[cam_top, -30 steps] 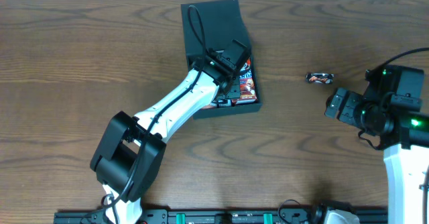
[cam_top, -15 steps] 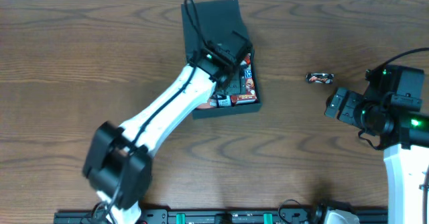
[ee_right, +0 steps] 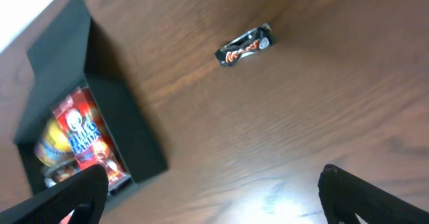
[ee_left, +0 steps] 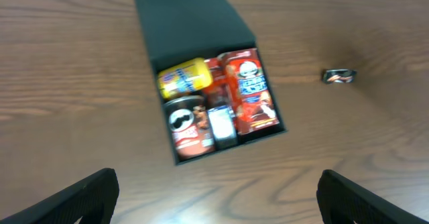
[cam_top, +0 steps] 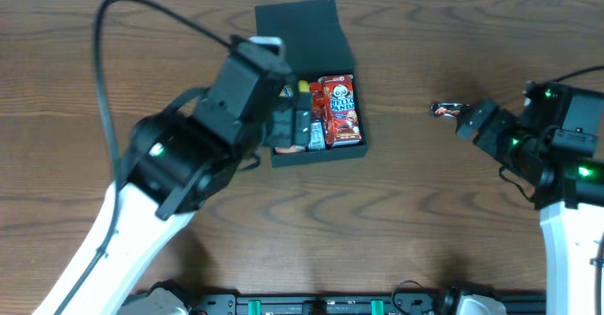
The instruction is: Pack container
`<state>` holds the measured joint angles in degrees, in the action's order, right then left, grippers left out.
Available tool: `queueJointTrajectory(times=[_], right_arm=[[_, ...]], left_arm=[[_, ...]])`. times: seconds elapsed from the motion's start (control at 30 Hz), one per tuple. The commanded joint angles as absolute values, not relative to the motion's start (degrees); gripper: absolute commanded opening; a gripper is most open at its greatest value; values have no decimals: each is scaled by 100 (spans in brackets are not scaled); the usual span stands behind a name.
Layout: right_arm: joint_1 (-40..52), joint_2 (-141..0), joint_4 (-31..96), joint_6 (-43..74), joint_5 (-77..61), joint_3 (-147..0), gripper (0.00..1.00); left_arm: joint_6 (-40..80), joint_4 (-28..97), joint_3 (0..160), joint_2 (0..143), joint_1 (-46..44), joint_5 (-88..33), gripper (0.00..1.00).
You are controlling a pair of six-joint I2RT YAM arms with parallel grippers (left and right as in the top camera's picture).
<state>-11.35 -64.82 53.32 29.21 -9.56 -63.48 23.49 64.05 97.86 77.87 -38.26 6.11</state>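
- Container (cam_top: 304,30) sits toward the far middle of the counter (cam_top: 113,60). It is a dark square box with its flap lid open and lying flat on the far side.
- Snacks fill the box. A red snack pack (ee_left: 250,90) lies along the right wall, and a yellow pack (ee_left: 184,76) sits at the far left by the hinge. A small red can (ee_left: 188,127) with a moustached face lies at the near left. A slim silvery packet (ee_left: 222,122) sits between the can and the red pack (its print is too blurred to read).
- Left claw (ee_left: 216,187) hangs above the counter on the near side of the box, its two fingers spread wide apart and holding nothing. Both fingertips show in the bottom corners of the left wrist view, with the whole box beyond them.
- In the overhead view, the bulk of the left arm covers the box's left edge.
- Candy bar (cam_top: 449,109) in a dark wrapper lies alone on the bare wood, well to the right of the box.
- Right claw (ee_right: 208,187) is also spread wide and empty. Overhead it is near the candy bar, on the bar's right side. The right wrist view shows the bar ahead of the fingers, with bare wood between them.
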Motion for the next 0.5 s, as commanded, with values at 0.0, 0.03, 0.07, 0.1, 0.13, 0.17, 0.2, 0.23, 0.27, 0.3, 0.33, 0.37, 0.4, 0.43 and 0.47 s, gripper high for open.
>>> queueJointTrajectory(times=[0.0, 0.03, 0.07, 0.1, 0.13, 0.17, 0.2, 0.23, 0.27, 0.3, 0.33, 0.37, 0.4, 0.43, 0.47], right_arm=[[-1170, -6685, 5411, 4950, -552, -6348, 99], [-1170, -6785, 5424, 5542, -355, -6348, 99], [-1170, -6884, 5411, 5981, -233, -6348, 99], [-1170, -6991, 5356, 6379, -141, -6348, 99], [-1170, -7135, 5231, 6700, -58, -6348, 99], [-1170, -7255, 5111, 6860, -19, -6348, 99], [-1170, -7432, 4921, 7013, -19, -6348, 99], [-1170, -7572, 4770, 7102, -23, -6348, 99], [-1164, -7719, 4624, 7192, -23, -6348, 99], [-1157, -7931, 4403, 7325, -27, -6348, 99], [-1153, -8121, 4158, 7367, -113, -6348, 99], [-1155, -8331, 3824, 7365, -281, -6348, 99], [-1155, -8429, 3638, 7319, -368, -6348, 99], [-1155, -8512, 3494, 7168, -373, -6348, 99], [-1155, -8576, 3415, 6932, -366, -6348, 99]], left_arm=[[2204, 6622, 9854, 7697, -3817, 919, 95], [2206, 6709, 9854, 7679, -3817, 917, 95], [2209, 6799, 9854, 7679, -3817, 913, 95], [2215, 6866, 9854, 7679, -3817, 904, 95], [2228, 6934, 9854, 7682, -3817, 893, 95], [2228, 6976, 9854, 7682, -3820, 875, 95], [2228, 7006, 9854, 7679, -3817, 847, 95], [2228, 7008, 9854, 7679, -3817, 814, 95], [2228, 7006, 9854, 7679, -3817, 779, 95], [2228, 7004, 9854, 7679, -3820, 764, 95], [2226, 7006, 9854, 7682, -3817, 766, 95], [2226, 7004, 9854, 7682, -3817, 766, 95], [2226, 7004, 9854, 7682, -3817, 766, 95], [2226, 7004, 9854, 7682, -3817, 766, 95], [2226, 7006, 9854, 7679, -3817, 766, 95]])
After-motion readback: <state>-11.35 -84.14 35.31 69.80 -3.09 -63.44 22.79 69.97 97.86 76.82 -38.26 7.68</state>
